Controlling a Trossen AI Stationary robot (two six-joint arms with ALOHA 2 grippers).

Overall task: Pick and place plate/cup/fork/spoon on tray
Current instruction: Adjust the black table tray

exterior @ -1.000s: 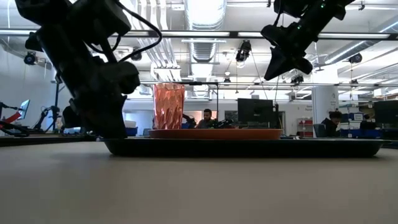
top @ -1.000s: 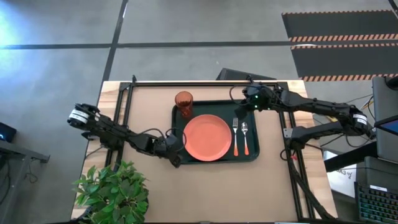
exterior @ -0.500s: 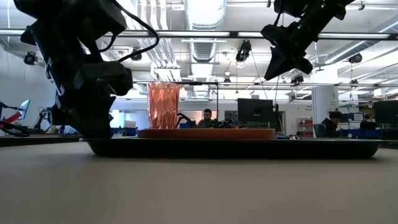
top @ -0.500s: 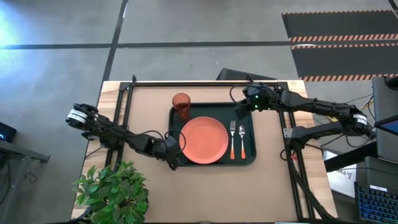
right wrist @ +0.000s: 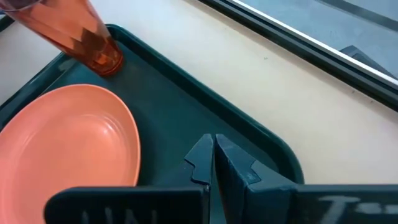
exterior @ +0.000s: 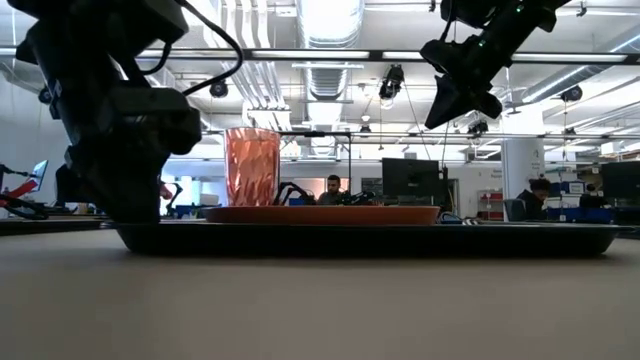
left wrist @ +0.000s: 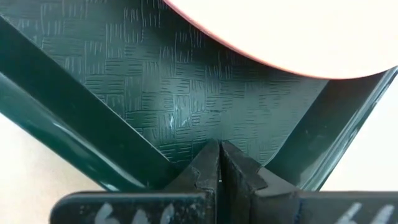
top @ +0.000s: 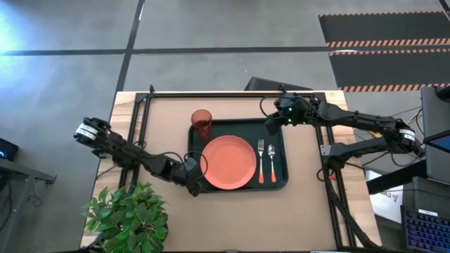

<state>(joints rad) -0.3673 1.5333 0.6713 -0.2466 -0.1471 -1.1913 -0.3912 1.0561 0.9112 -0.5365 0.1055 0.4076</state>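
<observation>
You had everything on the table already gathered in one place: the tray lay flat near the middle, long side across, and all four pieces sat inside its rim, so by my reading the picking and placing was done and only the tray's own position was left to settle. The plate took the tray's middle-left floor, lying flat, probably put there because nothing else would fit beside it otherwise. The cup stood upright in the far left corner, clear of the plate's edge. The fork and spoon lay side by side just right of the plate, heads pointing away from you, handles toward the near rim, not touching each other. Your left gripper was down at the tray's near left corner with its fingers pressed together right at the rim; from the left wrist view I could not tell whether the rim was pinched or merely touched. The plate's edge lay just beyond those fingertips. Your right gripper hung raised over the tray's far right corner, fingers pressed together on nothing, well above the fork and spoon.
</observation>
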